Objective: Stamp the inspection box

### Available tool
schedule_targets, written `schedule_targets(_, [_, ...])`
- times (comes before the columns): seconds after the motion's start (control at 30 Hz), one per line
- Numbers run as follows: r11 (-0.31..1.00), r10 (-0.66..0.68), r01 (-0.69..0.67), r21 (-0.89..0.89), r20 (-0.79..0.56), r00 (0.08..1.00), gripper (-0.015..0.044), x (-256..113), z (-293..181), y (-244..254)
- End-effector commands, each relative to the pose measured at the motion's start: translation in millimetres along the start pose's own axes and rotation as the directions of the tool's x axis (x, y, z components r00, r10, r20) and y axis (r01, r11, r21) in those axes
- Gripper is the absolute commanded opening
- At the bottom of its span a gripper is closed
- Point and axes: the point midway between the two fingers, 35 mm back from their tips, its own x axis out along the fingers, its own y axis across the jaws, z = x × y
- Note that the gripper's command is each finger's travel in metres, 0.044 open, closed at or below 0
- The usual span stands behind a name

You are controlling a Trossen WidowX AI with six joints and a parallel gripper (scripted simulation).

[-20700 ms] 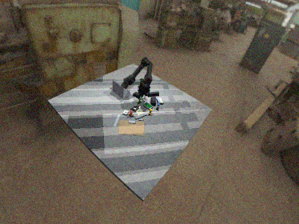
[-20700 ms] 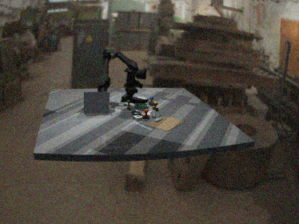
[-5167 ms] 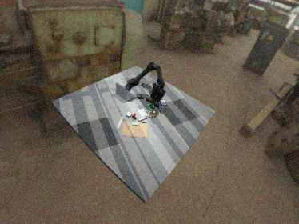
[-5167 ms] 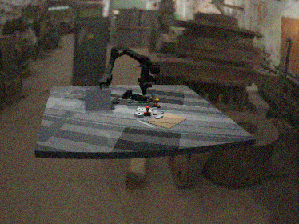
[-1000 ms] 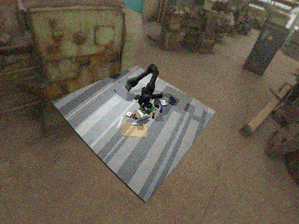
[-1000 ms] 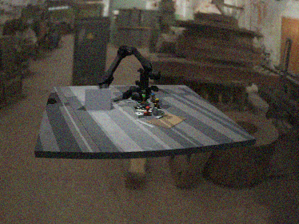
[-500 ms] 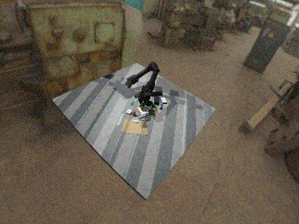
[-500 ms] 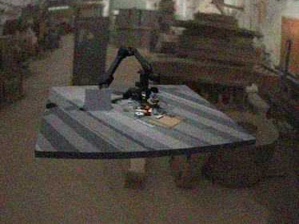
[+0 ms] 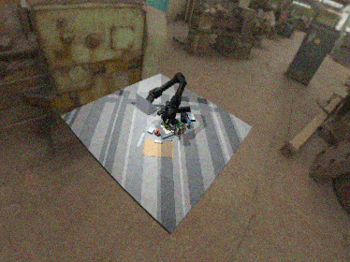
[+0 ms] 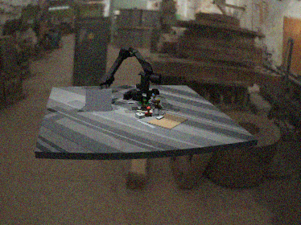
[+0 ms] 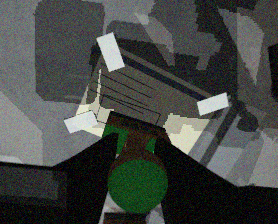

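Note:
My gripper (image 11: 136, 142) (image 9: 167, 121) (image 10: 144, 98) is shut on a stamp. The stamp (image 11: 137, 185) has a round green top and a dark brown block below it, seen from above in the wrist view. The card (image 11: 187, 132) lies under it, shadowed, with white tape at three visible corners. It bears thin printed lines and an outlined box (image 11: 131, 104). The stamp's block hides the box's lower part; no print shows in the visible part. Whether the block touches the card cannot be told. The ink pad cannot be made out among the small things in the top and exterior views.
A tan sheet (image 9: 158, 150) (image 10: 171, 121) lies in front of the cluster. A small red thing (image 9: 157, 132) (image 10: 148, 108) and a white block (image 9: 151, 130) (image 10: 139, 115) are near the gripper. A grey panel (image 10: 98, 100) stands by the arm's far end.

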Motion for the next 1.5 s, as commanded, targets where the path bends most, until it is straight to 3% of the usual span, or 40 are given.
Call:
schedule_targets(0.0, [1.000,0.006,-0.007,0.007,0.009,1.000,0.0000,5.6,1.1,2.7])
schedule_targets(1.47, [1.000,0.010,-0.010,0.007,0.014,1.000,0.0000,19.3,1.9,4.3])
